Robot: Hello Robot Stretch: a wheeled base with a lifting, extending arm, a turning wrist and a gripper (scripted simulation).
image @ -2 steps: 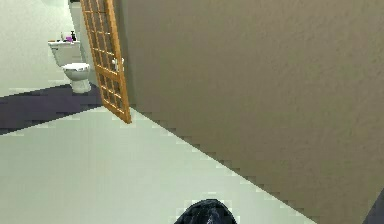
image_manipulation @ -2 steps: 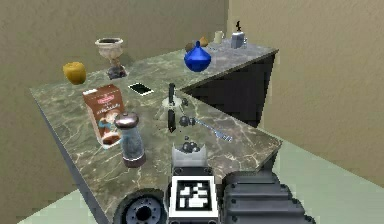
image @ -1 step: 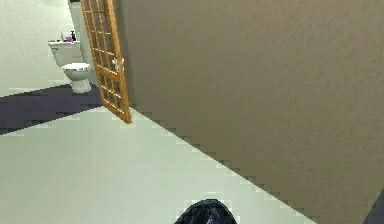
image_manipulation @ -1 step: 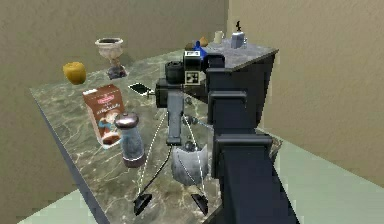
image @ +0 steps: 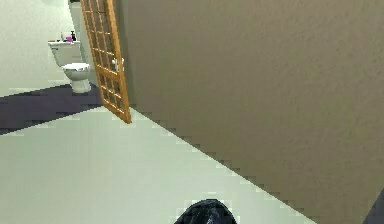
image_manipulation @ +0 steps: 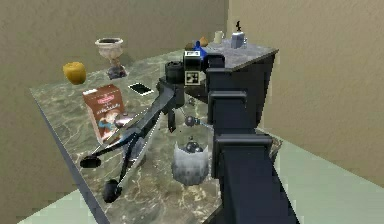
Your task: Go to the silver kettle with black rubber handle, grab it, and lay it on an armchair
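A silver kettle (image_manipulation: 190, 160) with a dark handle on top stands on the marble counter (image_manipulation: 60, 100), close against the left side of the dark arm bar (image_manipulation: 245, 170). The two white marker squares (image_manipulation: 186, 66) sit at the arm's far end. From there the gripper (image_manipulation: 102, 174) stretches down to the left across the countertop, its thin fingers (image_manipulation: 128, 150) ending left of the kettle. Only bare marble lies behind the fingertips, so it holds nothing.
On the counter are a reddish box (image_manipulation: 104, 112), a phone (image_manipulation: 141, 89), a yellow round fruit (image_manipulation: 74, 72), a goblet-shaped cup (image_manipulation: 110, 50) and mugs (image_manipulation: 236, 39) at the far end. In the forward view, a brown wall (image: 260, 80), a wooden paned door (image: 106, 55), a toilet (image: 74, 65) and pale floor (image: 90, 170).
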